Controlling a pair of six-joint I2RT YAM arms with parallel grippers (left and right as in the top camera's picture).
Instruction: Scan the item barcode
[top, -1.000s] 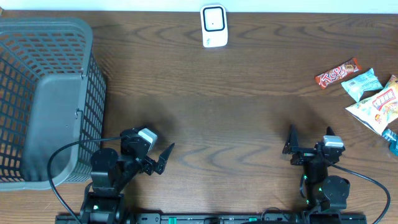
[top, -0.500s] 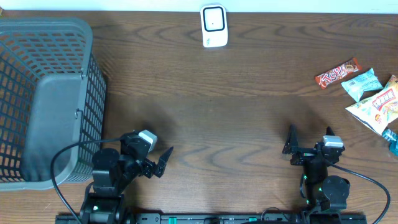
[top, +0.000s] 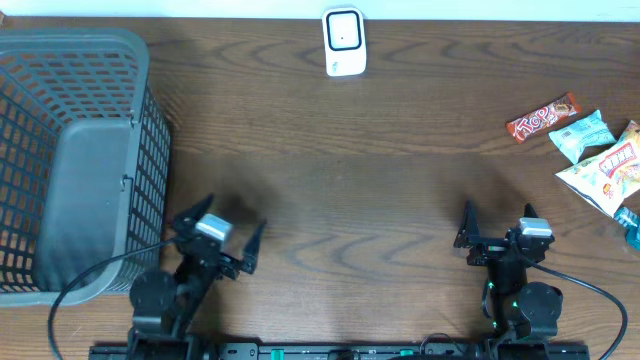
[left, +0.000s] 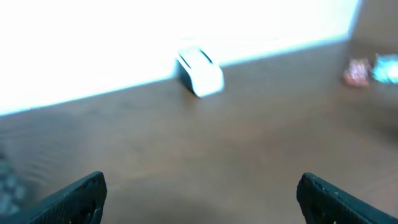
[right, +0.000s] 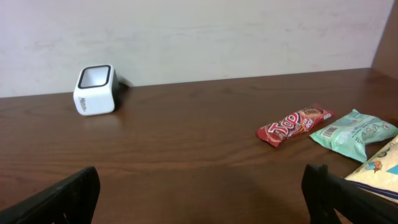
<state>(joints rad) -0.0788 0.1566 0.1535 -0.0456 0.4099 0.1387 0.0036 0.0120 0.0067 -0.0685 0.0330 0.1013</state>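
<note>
We saw a dark brown, wood-grained table (top: 400, 190), a grey lattice basket (top: 150, 160) at upper left, a white scanner (top: 344, 45) with a dark window, and a red bar (top: 542, 117), teal packet (top: 580, 135) and yellow-and-white packet (top: 605, 175) at right.

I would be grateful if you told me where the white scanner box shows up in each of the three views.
Overhead: the scanner sits at the top edge, just right of centre.
Left wrist: the scanner is blurred, upper middle, by the pale wall.
Right wrist: the scanner is upper left, by the wall.
Shared landmark: the red snack bar, right of the scanner in every view, blurred in the left wrist one.
</note>
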